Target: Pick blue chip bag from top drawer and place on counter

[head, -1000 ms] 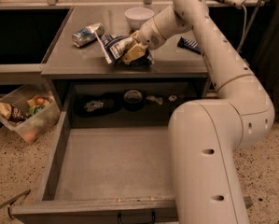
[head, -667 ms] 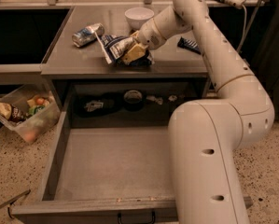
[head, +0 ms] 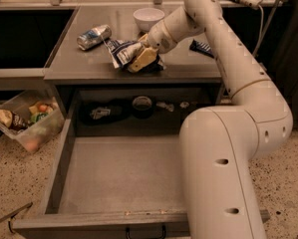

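The blue chip bag [head: 119,52], wrinkled with white patches, rests on the counter [head: 83,67] near its front edge. My gripper [head: 141,59] is right at the bag's right side, low over the counter, its yellowish fingers [head: 144,58] opening at the crumpled foil. The top drawer [head: 64,148] is pulled fully out below the counter, its floor bare, with a small black handle [head: 144,231] on the front panel. My arm reaches over from the right and hides the drawer's right side.
A silver-blue can [head: 93,36] lies on the counter's left. A white bowl [head: 148,19] stands at the back, and a dark blue bar wrapper [head: 202,47] lies at the right. Small dark items [head: 142,104] sit in the recess behind the drawer. A bin of snacks [head: 26,121] stands on the floor at left.
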Tool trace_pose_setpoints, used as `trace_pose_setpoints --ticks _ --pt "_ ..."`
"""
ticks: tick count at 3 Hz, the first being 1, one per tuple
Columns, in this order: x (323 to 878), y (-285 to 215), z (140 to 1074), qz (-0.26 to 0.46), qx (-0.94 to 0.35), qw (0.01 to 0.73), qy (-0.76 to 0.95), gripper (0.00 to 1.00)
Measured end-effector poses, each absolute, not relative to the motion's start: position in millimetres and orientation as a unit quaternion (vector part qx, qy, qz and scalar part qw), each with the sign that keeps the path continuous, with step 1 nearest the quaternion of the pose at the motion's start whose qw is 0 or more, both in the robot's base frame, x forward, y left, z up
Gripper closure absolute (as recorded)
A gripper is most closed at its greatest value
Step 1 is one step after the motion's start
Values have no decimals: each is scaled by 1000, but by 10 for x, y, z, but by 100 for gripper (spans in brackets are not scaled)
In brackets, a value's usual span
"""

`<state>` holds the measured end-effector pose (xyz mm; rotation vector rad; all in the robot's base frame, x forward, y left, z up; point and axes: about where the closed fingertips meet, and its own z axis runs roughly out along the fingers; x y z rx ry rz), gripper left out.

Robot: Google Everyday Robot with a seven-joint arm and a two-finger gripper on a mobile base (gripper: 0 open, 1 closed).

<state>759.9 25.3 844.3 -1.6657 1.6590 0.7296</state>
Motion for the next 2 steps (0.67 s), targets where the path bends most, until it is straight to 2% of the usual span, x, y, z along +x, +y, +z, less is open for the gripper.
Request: trace_pose_setpoints --ticks 1,2 --pt "7600 253 8443 279 -638 333 635 0" --pt "7600 253 8443 279 -638 333 635 0"
